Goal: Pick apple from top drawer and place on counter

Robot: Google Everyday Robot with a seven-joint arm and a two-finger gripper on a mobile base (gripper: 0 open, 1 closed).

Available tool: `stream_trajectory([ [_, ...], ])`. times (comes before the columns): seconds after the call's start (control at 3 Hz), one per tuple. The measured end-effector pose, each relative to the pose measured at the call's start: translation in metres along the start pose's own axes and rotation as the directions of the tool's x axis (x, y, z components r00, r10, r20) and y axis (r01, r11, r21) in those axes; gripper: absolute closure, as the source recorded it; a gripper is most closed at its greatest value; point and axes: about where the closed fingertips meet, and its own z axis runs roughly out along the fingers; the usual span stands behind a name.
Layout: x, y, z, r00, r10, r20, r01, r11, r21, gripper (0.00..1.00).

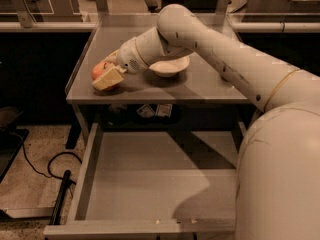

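Gripper (107, 72) by apple (98, 70) at front-left corner of counter (210, 84); bowl (170, 67) mid-counter; top drawer (86, 180) open below.

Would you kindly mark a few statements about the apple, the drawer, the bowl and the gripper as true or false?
1. The apple is at the counter, not in the drawer. True.
2. The drawer is pushed shut. False: it is pulled out, and no object shows on its visible floor.
3. The gripper is right at the apple, near the counter's front edge. True.
4. The white bowl lies in the drawer. False: it sits on the counter, just behind the arm.
5. The gripper hangs over the open drawer. False: it is over the counter's left part as seen in the camera view.
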Motion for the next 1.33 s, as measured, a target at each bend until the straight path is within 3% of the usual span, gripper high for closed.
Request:
stream_trajectory([
  [0.67,0.0000,0.0000,0.0001,1.000,0.000,0.000,0.000,1.0000,0.000,0.11],
  [1.0,0.0000,0.0001,0.0002,1.000,0.000,0.000,0.000,1.0000,0.000,0.00],
  [1.33,0.0000,0.0001,0.0002,1.000,0.000,0.000,0.000,1.0000,0.000,0.00],
])
